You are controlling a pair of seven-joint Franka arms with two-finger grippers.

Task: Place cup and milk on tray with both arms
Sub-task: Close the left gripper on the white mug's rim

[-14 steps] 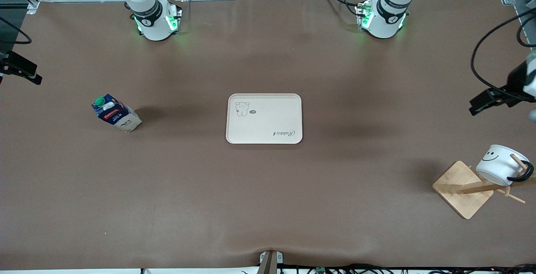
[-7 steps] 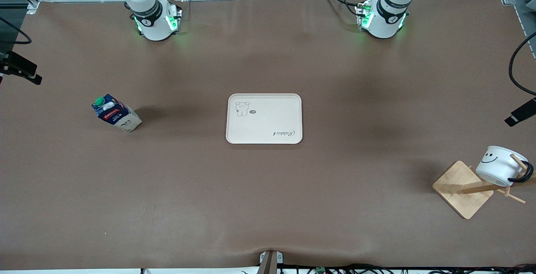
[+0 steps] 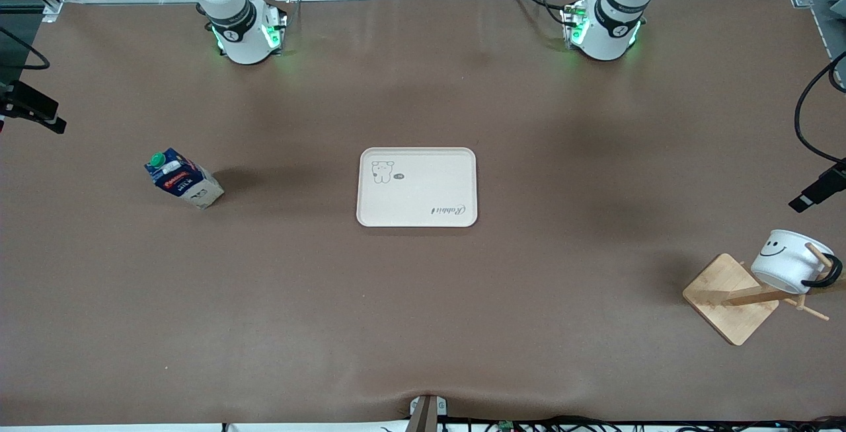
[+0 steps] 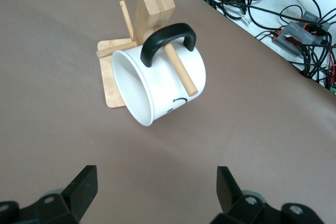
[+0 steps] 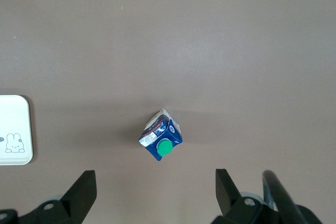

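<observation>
Tray [image 3: 416, 187] lettered "Rabbit" on a brown table [image 3: 423, 326].
We see the left gripper [image 4: 157, 195] and the right gripper [image 5: 156, 195] spread apart, over the cup [image 4: 160, 85] and the milk [image 5: 160, 141].

My left gripper [image 4: 155, 186] hangs with fingers spread wide over the table's edge at the left arm's end, wrist pitched downward, while my right gripper [image 5: 156, 190] hangs likewise spread over the table toward the right arm's end, wrist pointing straight down.
</observation>
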